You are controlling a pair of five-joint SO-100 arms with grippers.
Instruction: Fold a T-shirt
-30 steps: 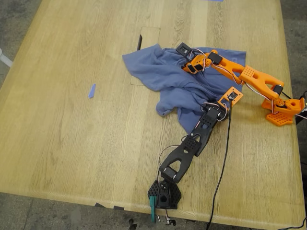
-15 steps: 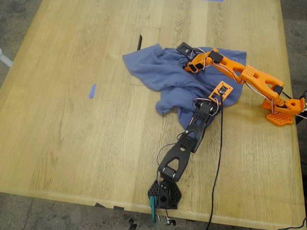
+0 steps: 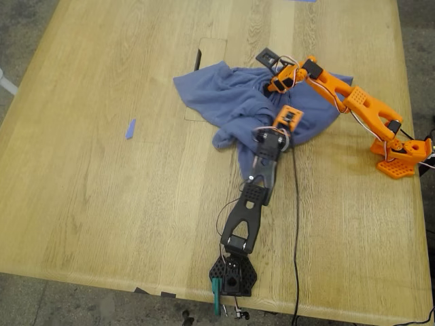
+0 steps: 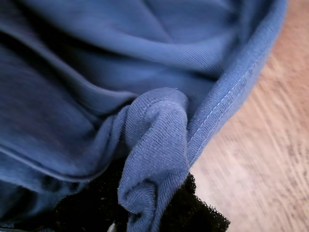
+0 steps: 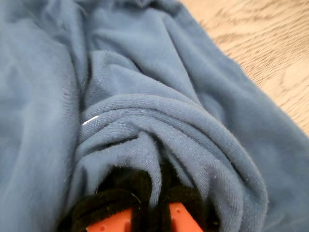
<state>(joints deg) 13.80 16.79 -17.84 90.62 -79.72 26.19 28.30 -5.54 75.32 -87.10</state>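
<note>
The crumpled T-shirt (image 3: 234, 105) is being pinched in 2 places: its hem by my first gripper (image 4: 145, 212), a fold by my second gripper (image 5: 154, 212), both clamped tight.

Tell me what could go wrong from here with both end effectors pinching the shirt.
1. The slate-blue cotton T-shirt lies bunched, so pulling may tighten wrinkles rather than flatten it.
2. My first end effector holds only a thin hem fold, which could slip out.
3. My second end effector is buried in folds, and may drag several layers together.
</note>
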